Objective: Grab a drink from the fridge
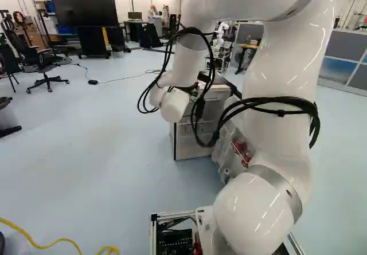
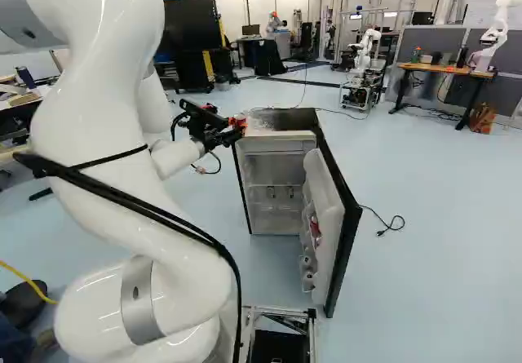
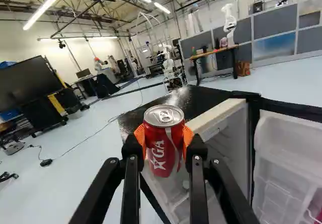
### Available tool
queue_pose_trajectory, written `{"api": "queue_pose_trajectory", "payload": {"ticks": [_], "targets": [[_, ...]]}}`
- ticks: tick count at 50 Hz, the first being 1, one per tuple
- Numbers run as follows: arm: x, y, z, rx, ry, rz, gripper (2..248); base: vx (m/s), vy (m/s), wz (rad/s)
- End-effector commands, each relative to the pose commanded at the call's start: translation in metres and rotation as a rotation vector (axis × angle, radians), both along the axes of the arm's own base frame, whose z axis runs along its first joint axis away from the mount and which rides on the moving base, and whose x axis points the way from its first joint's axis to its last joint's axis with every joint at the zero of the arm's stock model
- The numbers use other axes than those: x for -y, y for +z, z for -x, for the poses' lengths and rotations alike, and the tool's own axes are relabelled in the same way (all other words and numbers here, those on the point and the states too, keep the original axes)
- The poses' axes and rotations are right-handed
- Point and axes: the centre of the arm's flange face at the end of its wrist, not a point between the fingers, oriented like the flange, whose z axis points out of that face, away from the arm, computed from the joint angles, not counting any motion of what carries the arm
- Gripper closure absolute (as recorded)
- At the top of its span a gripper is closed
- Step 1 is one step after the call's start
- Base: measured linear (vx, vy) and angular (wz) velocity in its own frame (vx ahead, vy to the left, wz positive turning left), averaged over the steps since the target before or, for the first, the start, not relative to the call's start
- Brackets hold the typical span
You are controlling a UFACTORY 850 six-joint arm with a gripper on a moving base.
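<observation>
The red can [image 3: 163, 146] is pinched upright between the two fingers of the gripper [image 3: 163, 137], near the top of the open fridge [image 2: 285, 119]; likely full, slippery and thin-walled, it is best held around mid-body, with hard squeezing avoided

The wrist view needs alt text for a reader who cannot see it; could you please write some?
The black gripper holds a red drink can between its orange pads, near an open fridge with a black top; beyond are a pale floor, a desk and a large dark screen.
</observation>
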Motion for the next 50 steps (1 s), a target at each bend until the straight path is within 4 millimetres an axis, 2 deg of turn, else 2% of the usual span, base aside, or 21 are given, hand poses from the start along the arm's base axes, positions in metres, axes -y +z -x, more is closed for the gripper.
{"api": "queue_pose_trajectory", "payload": {"ticks": [16,50], "targets": [[0.008,0.002,-0.018,0.016,0.077,0.033,158,0.0,0.0,0.0],[0.038,-0.002,-0.052,-0.008,0.163,0.074,158,0.0,0.0,0.0]]}}
